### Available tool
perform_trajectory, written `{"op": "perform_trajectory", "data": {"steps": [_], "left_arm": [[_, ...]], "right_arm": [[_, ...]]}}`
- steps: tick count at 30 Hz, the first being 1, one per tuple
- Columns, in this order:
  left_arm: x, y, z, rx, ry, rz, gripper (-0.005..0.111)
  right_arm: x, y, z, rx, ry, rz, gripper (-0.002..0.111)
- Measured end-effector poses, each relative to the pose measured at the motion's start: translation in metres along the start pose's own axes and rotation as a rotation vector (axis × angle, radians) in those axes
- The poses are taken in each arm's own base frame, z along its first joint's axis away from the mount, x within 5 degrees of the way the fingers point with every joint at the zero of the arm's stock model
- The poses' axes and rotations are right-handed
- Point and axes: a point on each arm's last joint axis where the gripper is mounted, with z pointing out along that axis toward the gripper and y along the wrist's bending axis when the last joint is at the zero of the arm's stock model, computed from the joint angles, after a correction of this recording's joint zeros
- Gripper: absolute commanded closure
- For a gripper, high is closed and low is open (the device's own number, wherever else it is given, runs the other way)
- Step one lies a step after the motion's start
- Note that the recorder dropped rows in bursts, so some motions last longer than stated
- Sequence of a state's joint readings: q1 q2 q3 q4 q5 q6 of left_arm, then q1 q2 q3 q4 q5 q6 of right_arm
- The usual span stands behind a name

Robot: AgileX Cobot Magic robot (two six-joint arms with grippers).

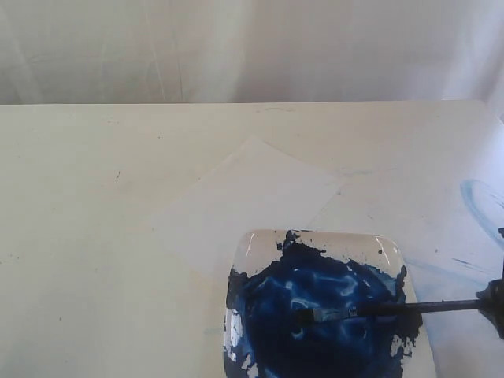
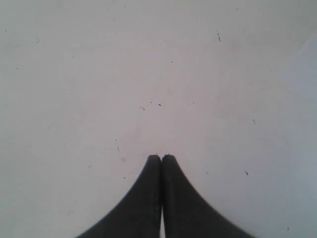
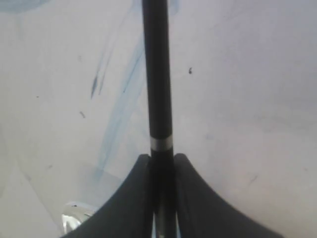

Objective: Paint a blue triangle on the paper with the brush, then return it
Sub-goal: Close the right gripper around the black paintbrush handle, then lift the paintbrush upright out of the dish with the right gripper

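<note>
**A:** ok so what's sitting in the paint dish (image 1: 394, 250) right now?

**B:** It's a white square dish with rounded corners, and dark blue paint (image 1: 315, 315) is covering most of the inside, swirled with lighter blue streaks. Bare white is only showing along the rim and in a few patches near the edges. The brush (image 1: 378, 310) is lying across it, bristle tip resting in the paint near the middle, black handle running out over the dish's right side.

**A:** who's holding it?

**B:** The right gripper (image 3: 162, 163) is clamping the handle between its two dark fingers; in the right wrist view the handle is running straight out from between them. In the exterior view that gripper is barely peeking in at the right edge.

**A:** and the paper?

**B:** The paper (image 1: 252, 197) is lying flat on the cream table (image 1: 79, 236), rotated like a diamond, just behind the dish, with the dish overlapping its near corner. I'm not seeing any triangle on it. Pale blue smears (image 1: 480, 201) are sitting on the table off to the right.

**A:** left arm?

**B:** The left gripper (image 2: 161, 158) is hanging over bare table, fingertips pressed together, gripping nothing.
</note>
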State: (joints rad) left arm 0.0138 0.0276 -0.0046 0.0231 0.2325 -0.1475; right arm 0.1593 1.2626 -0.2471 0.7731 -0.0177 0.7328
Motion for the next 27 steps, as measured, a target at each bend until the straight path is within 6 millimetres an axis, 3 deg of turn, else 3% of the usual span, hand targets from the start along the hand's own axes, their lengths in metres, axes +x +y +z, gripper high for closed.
{"op": "perform_trajectory", "data": {"steps": [6,10,15,21,27], "left_arm": [[0.000,0.000,0.000,0.000,0.000,0.000,0.107],[0.000,0.000,0.000,0.000,0.000,0.000,0.107],[0.000,0.000,0.000,0.000,0.000,0.000,0.107],[0.000,0.000,0.000,0.000,0.000,0.000,0.107],[0.000,0.000,0.000,0.000,0.000,0.000,0.107]], "right_arm": [[-0.003,0.018,-0.037,-0.246,-0.041,-0.046,0.108],[-0.006,0.051,-0.077,-0.477,-0.138,-0.343,0.108],[-0.003,0.093,-0.110,-0.577,-0.179,-0.603,0.108],[0.000,0.117,-0.130,-0.609,-0.233,-0.906,0.108],[0.002,0.120,-0.132,-0.610,-0.236,-1.003,0.108]]}}
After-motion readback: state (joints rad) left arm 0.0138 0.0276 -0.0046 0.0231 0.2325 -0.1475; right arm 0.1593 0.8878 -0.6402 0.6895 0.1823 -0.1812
